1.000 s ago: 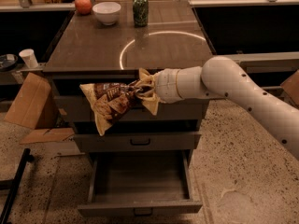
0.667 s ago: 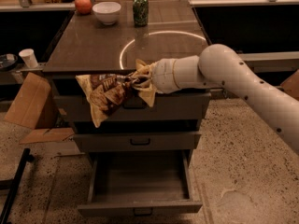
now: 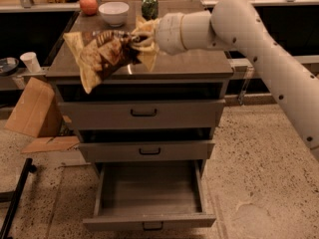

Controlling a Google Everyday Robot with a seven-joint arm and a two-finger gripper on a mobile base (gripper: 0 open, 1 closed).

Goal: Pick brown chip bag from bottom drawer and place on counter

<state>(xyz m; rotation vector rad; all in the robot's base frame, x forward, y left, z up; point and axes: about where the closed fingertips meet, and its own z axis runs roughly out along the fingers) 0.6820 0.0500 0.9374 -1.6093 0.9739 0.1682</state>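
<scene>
The brown chip bag (image 3: 102,55), crinkled dark brown foil with tan edges, hangs in the air over the front left part of the counter (image 3: 199,63). My gripper (image 3: 142,38) is shut on the bag's right end and holds it just above the counter top. The white arm reaches in from the right. The bottom drawer (image 3: 149,193) stands pulled open below, and its grey interior shows nothing inside.
On the counter's far edge stand a white bowl (image 3: 113,12), a green can (image 3: 149,5) and a red-orange fruit (image 3: 88,5). Two shallower drawers (image 3: 142,114) above the open one are shut. A cardboard box (image 3: 32,108) and a white cup (image 3: 31,61) are at the left.
The gripper has lifted the chip bag from in front of the upper drawers to above the counter top, moving up and a little away from the drawer fronts.
</scene>
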